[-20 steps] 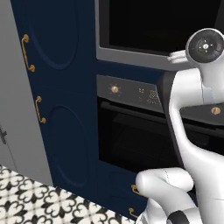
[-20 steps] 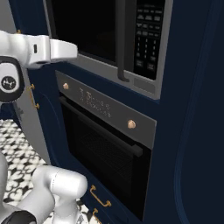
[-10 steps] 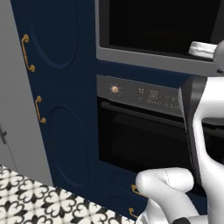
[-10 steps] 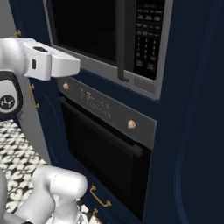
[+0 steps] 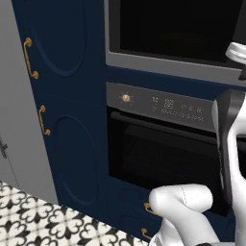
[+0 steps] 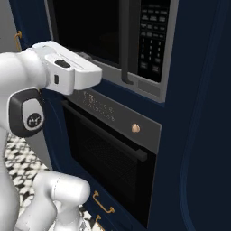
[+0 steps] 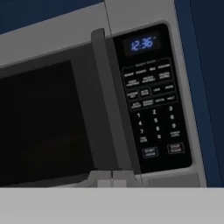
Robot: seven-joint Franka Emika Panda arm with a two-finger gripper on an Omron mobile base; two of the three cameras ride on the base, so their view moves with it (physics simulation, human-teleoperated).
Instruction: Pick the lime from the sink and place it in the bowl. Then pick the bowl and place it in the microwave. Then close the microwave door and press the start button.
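Swung further toward the microwave [image 6: 135,40] since a second ago, with the white forearm now lower across the right base view and the pincer clenched empty, tips squeezed together. Faces the microwave door [image 7: 48,118], shut flush against the silver-grey frame, vertical handle [image 7: 109,100] just beside the keypad [image 7: 151,100] along the right edge. Shows a lit blue clock at the keypad's top and two wider buttons [image 7: 150,152] at its bottom corner, one presumably start. Suggests closed tips as a single poking point, aimed for a button press rather than a grasp. Leaves lime and bowl unaccounted for; presumably inside behind the dark glass, cannot tell. Sits above the black oven [image 5: 163,158], amid navy cabinets [image 5: 67,96].
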